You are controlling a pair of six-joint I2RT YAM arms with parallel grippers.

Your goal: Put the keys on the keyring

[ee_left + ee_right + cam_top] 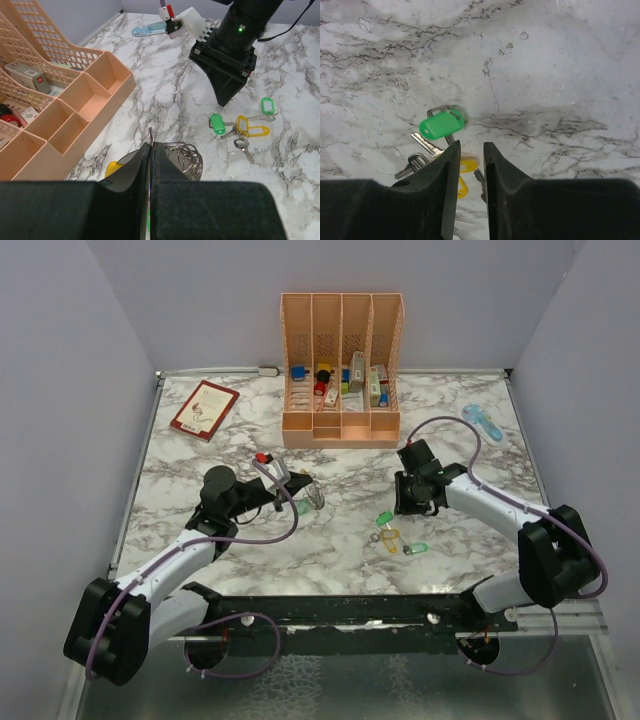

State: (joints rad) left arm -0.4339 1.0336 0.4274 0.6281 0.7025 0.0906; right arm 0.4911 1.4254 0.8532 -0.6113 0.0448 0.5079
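From above, one peach organizer [300, 436] stands at the back of the marble table [470, 555]. Four keys [392, 536] lie in a loose cluster in front of its right end: two green heads and two yellow. One keyring [316, 498], thin silver wire, sits in front of the organizer's left half, at the tips of the left claw [296, 492]. The right claw [408, 508] points down just behind the keys.

In the left wrist view, the left claw [150, 147] is closed tight. One thin loop edge is pinched between its tips and the rest of the keyring [187, 159] bunches to one side. The keys [240, 131] lie well beyond it, away from the organizer [117, 85], under the right claw [224, 97].

In the right wrist view, the right claw [471, 147] is parted by a narrow gap and grips nothing. The keys [441, 125] lie just past its tips: one green head, two yellow ones half hidden, and silver blades.
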